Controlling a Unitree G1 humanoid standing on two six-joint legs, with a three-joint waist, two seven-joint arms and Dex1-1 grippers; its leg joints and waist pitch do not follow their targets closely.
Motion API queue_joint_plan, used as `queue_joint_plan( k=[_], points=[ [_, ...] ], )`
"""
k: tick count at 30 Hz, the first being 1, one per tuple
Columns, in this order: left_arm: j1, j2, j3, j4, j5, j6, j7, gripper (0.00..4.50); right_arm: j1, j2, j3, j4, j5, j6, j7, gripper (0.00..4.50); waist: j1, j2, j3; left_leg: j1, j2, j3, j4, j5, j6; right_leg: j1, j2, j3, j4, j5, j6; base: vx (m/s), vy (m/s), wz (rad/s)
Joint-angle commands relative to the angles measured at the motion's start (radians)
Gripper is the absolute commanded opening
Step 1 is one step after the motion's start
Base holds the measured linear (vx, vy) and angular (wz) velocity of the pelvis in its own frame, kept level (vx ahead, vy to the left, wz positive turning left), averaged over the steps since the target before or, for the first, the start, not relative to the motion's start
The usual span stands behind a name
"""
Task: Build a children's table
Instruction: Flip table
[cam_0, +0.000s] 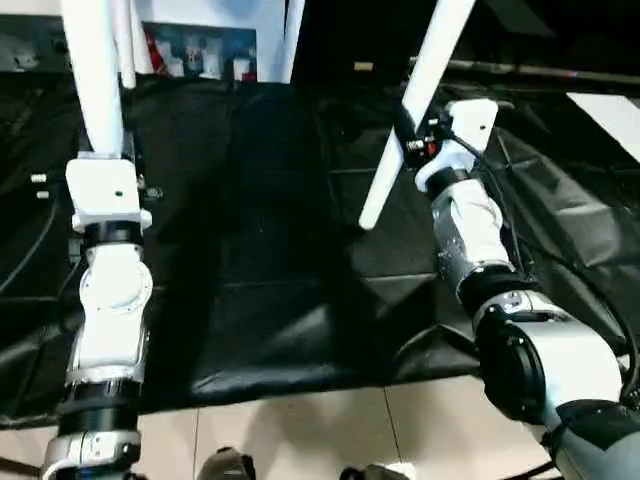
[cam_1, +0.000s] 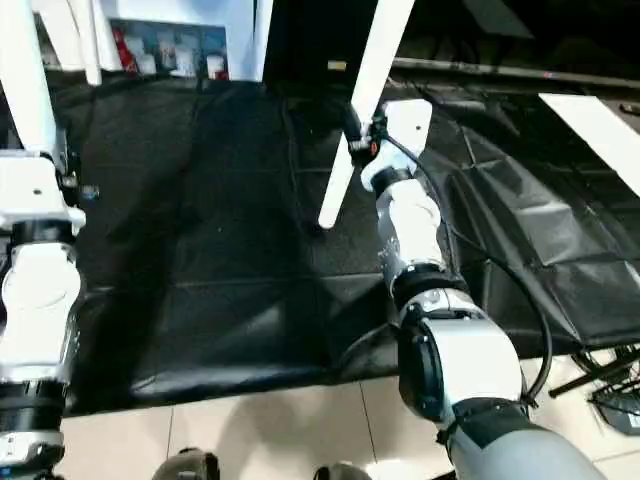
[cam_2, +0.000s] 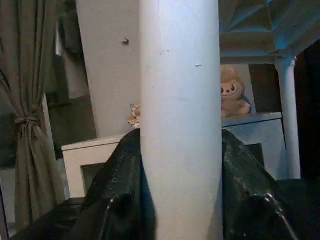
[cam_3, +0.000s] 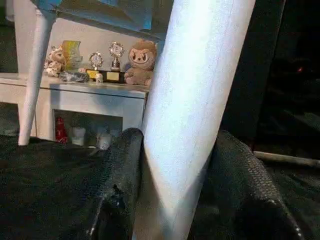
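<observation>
Both grippers, left (cam_2: 180, 210) and right (cam_3: 172, 200), clamp white table legs (cam_2: 180, 100).

The table legs (cam_0: 95, 70) look like smooth, matt white plastic, the work table's black drape (cam_0: 270, 290) a creased sheet with a slight sheen, the gripper fingers (cam_3: 117, 185) black with a fine woven-looking texture, the forearms (cam_0: 110, 300) glossy silver-white, and the floor (cam_0: 300, 430) polished pale tile

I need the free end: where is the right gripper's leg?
Head views: right of centre, the leg slants in the right gripper, lower tip over the black cloth.
</observation>
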Motion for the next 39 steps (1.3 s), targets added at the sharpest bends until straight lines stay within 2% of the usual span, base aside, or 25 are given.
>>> queue_joint_plan(
  k=[1, 7, 9, 11, 12, 13, 14, 20, 22, 30, 32, 35, 37, 39],
  points=[
    [-0.080, 0.016, -0.056, -0.070, 0.049, -0.124, -0.008, 1.59, -0.072, -0.003, 0.088, -0.048, -0.091, -0.107, 0.032, 1.67, 0.005, 0.013, -0.112, 0.067, 0.041, -0.017, -0.040, 0.139, 0.148, 0.058, -0.052, 0.030, -0.016, 0.246, -0.253, 0.000, 0.000, 0.00],
    [-0.140, 0.037, -0.061, -0.039, 0.073, -0.198, 0.024, 1.59, -0.082, -0.007, 0.112, -0.061, -0.135, -0.180, -0.004, 1.67, 0.010, 0.009, -0.115, 0.068, 0.038, -0.017, -0.037, 0.172, 0.137, 0.057, -0.050, 0.029, -0.009, 0.280, -0.246, 0.000, 0.000, 0.00],
    [-0.157, 0.044, -0.061, -0.033, 0.080, -0.212, 0.031, 1.59, -0.089, -0.008, 0.114, -0.061, -0.140, -0.193, -0.011, 1.67, 0.009, 0.007, -0.116, 0.069, 0.038, -0.019, -0.034, 0.201, 0.137, 0.056, -0.046, 0.028, -0.005, 0.305, -0.247, 0.000, 0.000, 0.00],
    [-0.179, 0.050, -0.060, -0.030, 0.084, -0.225, 0.035, 1.59, -0.096, -0.009, 0.121, -0.063, -0.152, -0.209, -0.019, 1.67, 0.009, 0.004, -0.121, 0.067, 0.034, -0.020, -0.024, 0.274, 0.147, 0.051, -0.041, 0.026, 0.006, 0.371, -0.244, 0.000, 0.000, 0.00],
    [-0.185, 0.052, -0.060, -0.029, 0.084, -0.229, 0.035, 1.59, -0.098, -0.010, 0.123, -0.064, -0.156, -0.214, -0.022, 1.67, 0.009, 0.004, -0.121, 0.067, 0.034, -0.020, -0.024, 0.274, 0.147, 0.051, -0.041, 0.026, 0.006, 0.371, -0.244, 0.000, 0.000, 0.00],
    [-0.198, 0.055, -0.061, -0.030, 0.086, -0.235, 0.035, 1.59, -0.102, -0.012, 0.129, -0.066, -0.167, -0.225, -0.031, 1.67, 0.010, 0.002, -0.115, 0.061, 0.033, -0.017, -0.026, 0.245, 0.148, 0.051, -0.044, 0.027, 0.002, 0.344, -0.240, 0.000, 0.000, 0.00],
    [-0.206, 0.057, -0.062, -0.032, 0.088, -0.239, 0.037, 1.59, -0.105, -0.013, 0.132, -0.067, -0.172, -0.232, -0.036, 1.67, 0.010, 0.003, -0.114, 0.062, 0.035, -0.017, -0.028, 0.217, 0.141, 0.051, -0.046, 0.028, 0.000, 0.319, -0.237, 0.000, 0.000, 0.00],
    [-0.245, 0.070, -0.070, -0.045, 0.087, -0.257, 0.037, 1.59, -0.131, -0.028, 0.140, -0.075, -0.188, -0.271, -0.076, 1.67, 0.009, 0.003, -0.109, 0.063, 0.038, -0.018, -0.030, 0.163, 0.111, 0.047, -0.047, 0.028, -0.001, 0.274, -0.228, 0.000, 0.000, 0.00],
    [-0.259, 0.074, -0.073, -0.048, 0.087, -0.260, 0.036, 1.59, -0.141, -0.033, 0.140, -0.081, -0.195, -0.288, -0.090, 1.67, 0.006, 0.003, -0.105, 0.063, 0.040, -0.019, -0.033, 0.123, 0.087, 0.048, -0.047, 0.028, -0.003, 0.243, -0.224, 0.000, 0.000, 0.00],
    [-0.284, 0.080, -0.075, -0.058, 0.080, -0.263, 0.035, 1.59, -0.162, -0.044, 0.147, -0.089, -0.219, -0.327, -0.121, 1.67, 0.007, 0.000, -0.102, 0.061, 0.039, -0.019, -0.037, 0.040, 0.053, 0.048, -0.048, 0.031, -0.009, 0.200, -0.213, 0.000, 0.000, 0.00],
    [-0.267, 0.079, -0.076, -0.078, 0.071, -0.254, 0.026, 1.59, -0.162, -0.049, 0.152, -0.093, -0.219, -0.341, -0.127, 1.67, 0.006, 0.004, -0.102, 0.059, 0.039, -0.019, -0.038, 0.027, 0.046, 0.047, -0.049, 0.031, -0.009, 0.199, -0.211, 0.000, 0.000, 0.00],
    [-0.212, 0.074, -0.079, -0.116, 0.052, -0.238, 0.005, 1.59, -0.141, -0.052, 0.150, -0.105, -0.219, -0.360, -0.135, 1.67, 0.006, 0.000, -0.100, 0.058, 0.040, -0.019, -0.041, -0.011, 0.034, 0.047, -0.049, 0.031, -0.011, 0.173, -0.208, 0.000, 0.000, 0.00],
    [-0.193, 0.073, -0.080, -0.126, 0.047, -0.237, 0.000, 1.59, -0.131, -0.053, 0.149, -0.111, -0.219, -0.366, -0.140, 1.67, 0.005, 0.001, -0.100, 0.058, 0.040, -0.019, -0.042, -0.021, 0.031, 0.046, -0.049, 0.031, -0.012, 0.169, -0.208, 0.000, 0.000, 0.00],
    [-0.132, 0.080, -0.076, -0.170, 0.039, -0.229, -0.015, 1.59, -0.090, -0.057, 0.146, -0.147, -0.218, -0.385, -0.146, 1.67, 0.005, -0.001, -0.100, 0.057, 0.041, -0.018, -0.041, -0.024, 0.030, 0.046, -0.049, 0.032, -0.012, 0.169, -0.202, 0.000, 0.000, 0.00]
  ],
)
